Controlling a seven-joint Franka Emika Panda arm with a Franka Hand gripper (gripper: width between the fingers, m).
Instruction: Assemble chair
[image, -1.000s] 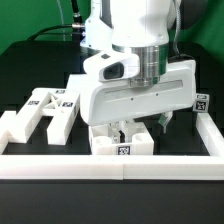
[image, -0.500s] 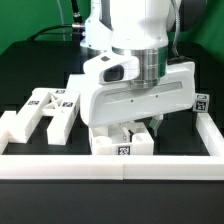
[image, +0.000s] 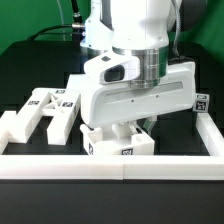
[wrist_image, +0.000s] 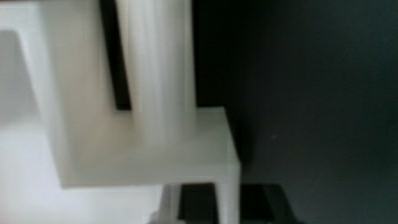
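- Exterior view: the white arm (image: 130, 60) fills the middle of the scene and reaches straight down to the near side of the black table (image: 30, 70).
- The gripper (image: 136, 128) hangs under the broad white hand, and most of it is hidden by that hand.
- Right below it is a chunky white chair piece (image: 112, 146), with a black-and-white tag on its near face. The piece is just behind the near border rail (image: 60, 165).
- From here the fingers seem to go down into the top of that piece, but the grip itself cannot be made out.
- On the left lie the loose chair pieces (image: 48, 108), blocky and tagged on top. They are huddled together and well apart from the gripper.
- A second rail (image: 211, 135) runs along the right side.
- Wrist view: the chair piece (wrist_image: 151, 150) takes up most of the picture. It shows a flat white block with upright white bars rising from it, against the dark table (wrist_image: 320, 100).
- The gripper (wrist_image: 231, 205) is closed on the piece. Its two dark fingers (wrist_image: 267, 206) sit tight on either side of a thin white strip of the plastic, so the chair piece is pinched between them.
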